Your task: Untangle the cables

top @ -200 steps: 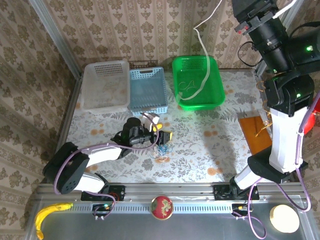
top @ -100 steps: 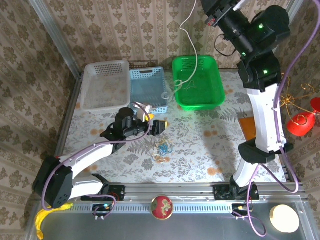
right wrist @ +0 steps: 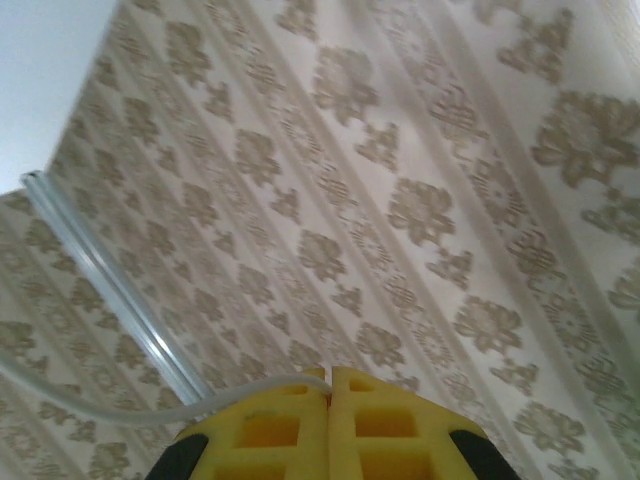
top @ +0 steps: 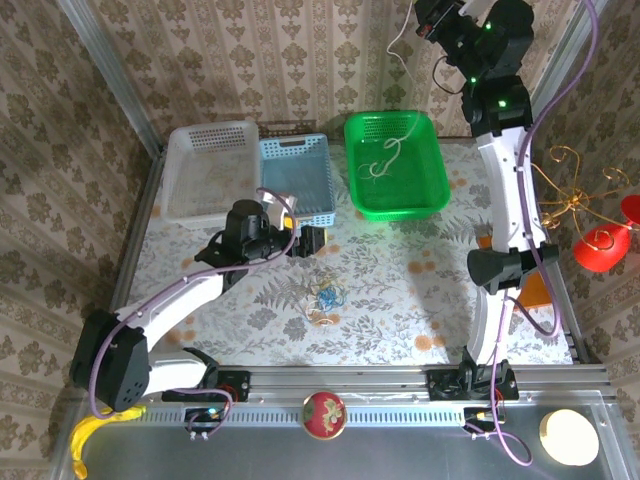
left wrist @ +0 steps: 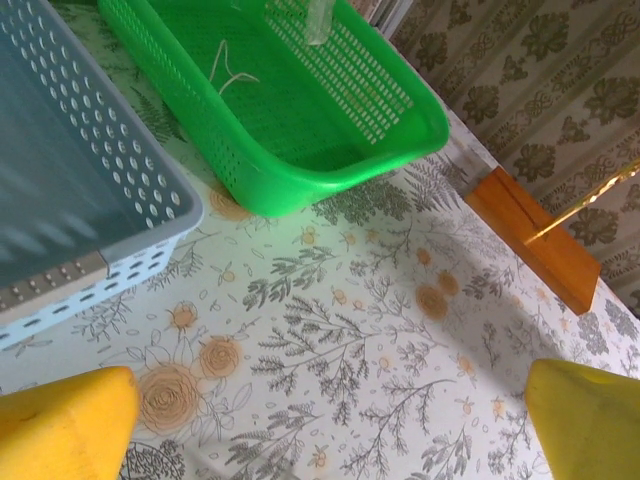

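Tools: two.
Left tool [top: 303,234]: fingers spread wide and holding nothing, low over the counter [top: 400,320] just in front of the blue basket.
Right tool [right wrist: 329,385]: pads pressed together on one pale cable, raised high above the counter's far edge.
Pale cable [top: 392,152]: one. It hangs from the right tool down over the green basket. I cannot tell whether its lower end touches the floor of the basket.
Thin wire [left wrist: 232,72]: one, lying in the green basket.
Tangle [top: 325,298]: one small bunch of blue and yellow cables on the counter, near the middle, close to the left tool but apart from it. The number of strands cannot be told.
Baskets: three in a row along the far edge. The white basket [top: 180,165] is toward the far left corner, the blue basket [top: 295,205] is against it, and the green basket [top: 432,185] is just right of the blue.
Wood block [left wrist: 530,240]: one, by the right edge.
Wire stand [top: 565,195]: one, gold with red ornaments, standing on the wood block.
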Action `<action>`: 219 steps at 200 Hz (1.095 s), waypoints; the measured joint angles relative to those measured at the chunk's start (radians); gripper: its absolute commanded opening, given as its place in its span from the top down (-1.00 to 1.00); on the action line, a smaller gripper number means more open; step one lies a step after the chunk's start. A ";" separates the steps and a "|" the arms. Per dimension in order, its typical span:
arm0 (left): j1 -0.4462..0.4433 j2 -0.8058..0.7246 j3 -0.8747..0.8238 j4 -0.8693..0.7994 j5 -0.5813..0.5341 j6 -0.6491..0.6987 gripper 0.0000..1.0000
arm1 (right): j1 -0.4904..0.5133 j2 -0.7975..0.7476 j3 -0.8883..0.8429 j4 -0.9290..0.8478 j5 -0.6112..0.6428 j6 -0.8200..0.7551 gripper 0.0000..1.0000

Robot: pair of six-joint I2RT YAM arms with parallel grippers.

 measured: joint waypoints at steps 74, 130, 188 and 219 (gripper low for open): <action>0.019 0.019 0.056 -0.012 0.020 -0.001 -1.00 | 0.018 0.062 -0.246 -0.036 0.027 -0.106 1.00; 0.019 -0.001 0.056 -0.045 0.019 -0.016 -1.00 | 0.073 0.124 -0.342 -0.151 0.113 -0.193 0.25; 0.017 -0.058 0.053 -0.063 0.010 -0.039 -1.00 | 0.089 0.124 -0.344 -0.255 0.245 -0.232 -0.20; 0.016 -0.097 0.052 -0.097 -0.004 -0.039 -1.00 | 0.089 0.087 -0.406 -0.267 0.255 -0.231 -0.20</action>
